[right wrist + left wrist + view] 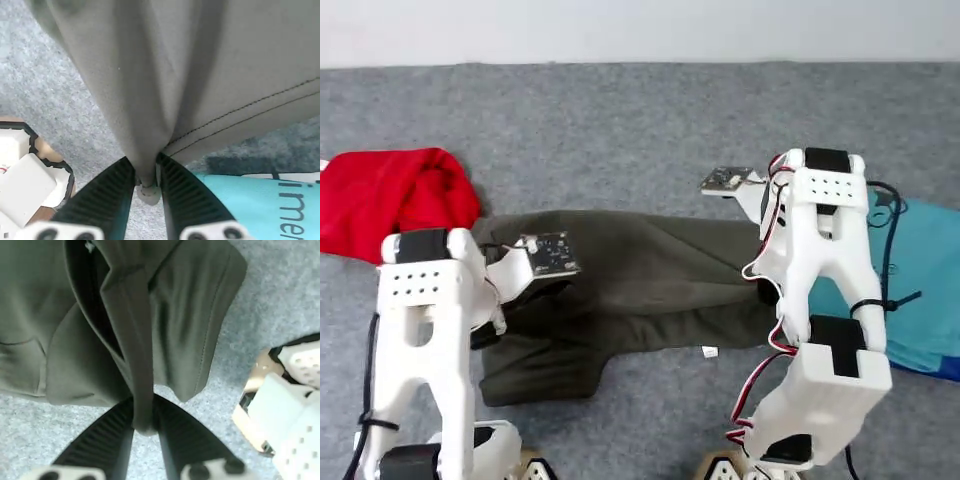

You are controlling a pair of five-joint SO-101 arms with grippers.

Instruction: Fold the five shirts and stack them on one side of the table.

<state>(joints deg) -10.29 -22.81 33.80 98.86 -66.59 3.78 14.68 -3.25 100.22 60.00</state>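
Observation:
An olive green shirt lies spread across the middle of the grey table, between the two arms. My left gripper is shut on a pinched fold of the olive shirt at its left end, near a sleeve. At the right end my right gripper is shut on a fold of the same olive shirt close to its stitched hem. A red shirt lies crumpled at the left. A teal shirt lies at the right edge, partly behind the right arm, and the teal shirt shows under the right gripper.
The grey felt table is bare along the back. The two white arm bases stand at the front edge. A small white tag lies by the olive shirt's front edge.

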